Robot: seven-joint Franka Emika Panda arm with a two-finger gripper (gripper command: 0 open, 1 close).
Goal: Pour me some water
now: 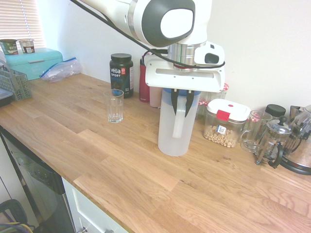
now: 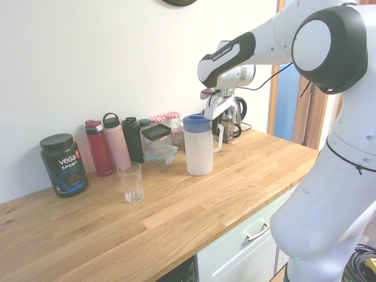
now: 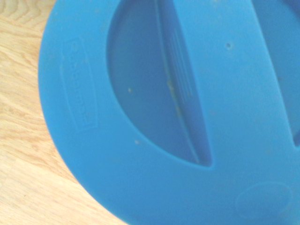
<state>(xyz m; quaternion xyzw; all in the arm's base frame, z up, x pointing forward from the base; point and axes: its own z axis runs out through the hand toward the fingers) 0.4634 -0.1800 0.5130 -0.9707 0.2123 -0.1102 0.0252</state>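
Note:
A translucent white pitcher (image 1: 171,133) with a blue lid (image 3: 154,112) stands upright on the wooden counter (image 1: 146,184), also seen in the second exterior view (image 2: 198,154). My gripper (image 1: 180,103) comes down from above and is shut on the pitcher's handle (image 1: 180,121), just under the lid. An empty clear drinking glass (image 1: 115,106) stands apart from the pitcher, on the side away from the handle (image 2: 130,183). The blue lid fills the wrist view, with bare counter beside it.
Along the wall stand a dark protein tub (image 1: 121,74), several bottles (image 2: 111,147), jars, a cereal container (image 1: 226,124), a glass mug (image 1: 252,130), a French press (image 1: 272,141) and a kettle (image 1: 301,150). A teal bread box (image 1: 35,60), a plastic bag (image 1: 60,69) and a rack (image 1: 13,82) sit at the counter's far end.

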